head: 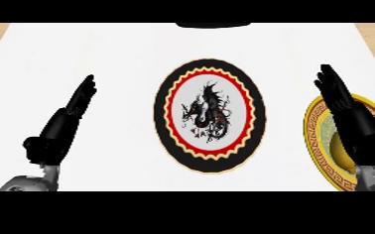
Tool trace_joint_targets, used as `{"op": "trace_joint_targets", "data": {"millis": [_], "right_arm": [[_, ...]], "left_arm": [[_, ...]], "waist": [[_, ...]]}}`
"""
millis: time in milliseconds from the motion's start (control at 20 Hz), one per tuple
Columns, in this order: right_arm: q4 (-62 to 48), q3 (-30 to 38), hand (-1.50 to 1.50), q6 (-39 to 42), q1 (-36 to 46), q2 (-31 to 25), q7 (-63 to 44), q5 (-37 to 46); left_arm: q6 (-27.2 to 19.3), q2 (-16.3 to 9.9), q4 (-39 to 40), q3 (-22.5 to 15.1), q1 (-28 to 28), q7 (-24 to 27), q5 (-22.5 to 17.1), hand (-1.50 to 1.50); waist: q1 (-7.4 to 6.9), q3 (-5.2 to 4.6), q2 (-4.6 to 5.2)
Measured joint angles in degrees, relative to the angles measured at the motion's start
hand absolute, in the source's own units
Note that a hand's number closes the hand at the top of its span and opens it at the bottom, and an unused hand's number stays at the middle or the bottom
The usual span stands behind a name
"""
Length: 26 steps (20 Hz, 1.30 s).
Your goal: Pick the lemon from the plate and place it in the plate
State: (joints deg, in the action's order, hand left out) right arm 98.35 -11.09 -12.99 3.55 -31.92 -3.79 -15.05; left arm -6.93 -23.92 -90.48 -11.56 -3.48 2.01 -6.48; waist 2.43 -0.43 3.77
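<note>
So, the lemon: I honestly can't pick it out right now. If it's anywhere, it's on the gold plate [319, 144] at the right edge, and my right hand [343, 110] is sitting right in front of that plate's middle, hiding it. There's a yellowish patch beside my forearm there, but I can't tell if that's lemon or just the plate's centre.

The other plate, the black one [210, 116] with the red-and-cream zigzag ring and a dragon drawn on its pale middle, lies in the centre of the table [110, 49] with nothing on it. I'm guessing that's where the lemon goes.

Right hand: fingers straight, pointing away from me, holding nothing, over the gold plate's inner side. Left hand [62, 126]: same deal, flat and open, off at the left, well apart from both plates, just resting.

So as I read it, this is the very start, the pick isn't made yet. Next move calls for my right hand to drop onto the gold plate's centre and curl round the lemon, then carry it left to the dragon plate. Tricky bit is I'm reaching for something my own hand is blocking.
</note>
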Motion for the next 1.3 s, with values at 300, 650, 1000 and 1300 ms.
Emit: {"op": "trace_joint_targets", "data": {"millis": [300,650,1000,1300], "right_arm": [[2.18,7.25,1.5,12.09,-3.19,-2.1,3.46,-13.88],[-2.62,12.47,1.5,7.72,-8.66,-12.92,16.34,6.3],[-11.13,15.62,-1.5,20.58,-15.49,-3.75,34.79,-6.81],[-19.81,16.37,-1.5,24.85,-16.35,-10.7,45.78,4.12]], "left_arm": [[-4.31,2.7,3.81,2.18,2.5,-4.73,-0.74,0.0],[-7.39,5.13,6.06,3.45,4.48,-8.55,-2.11,0.0],[-8.92,6.98,6.62,2.48,5.06,-9.67,-1.34,0.0],[-9.73,8.16,7.33,1.79,2.6,-11.49,-0.1,0.0]], "waist": [[-0.81,0.45,-3.03],[0.41,0.37,-3.77],[-0.41,0.79,-3.83],[-1.82,0.59,-3.69]]}}
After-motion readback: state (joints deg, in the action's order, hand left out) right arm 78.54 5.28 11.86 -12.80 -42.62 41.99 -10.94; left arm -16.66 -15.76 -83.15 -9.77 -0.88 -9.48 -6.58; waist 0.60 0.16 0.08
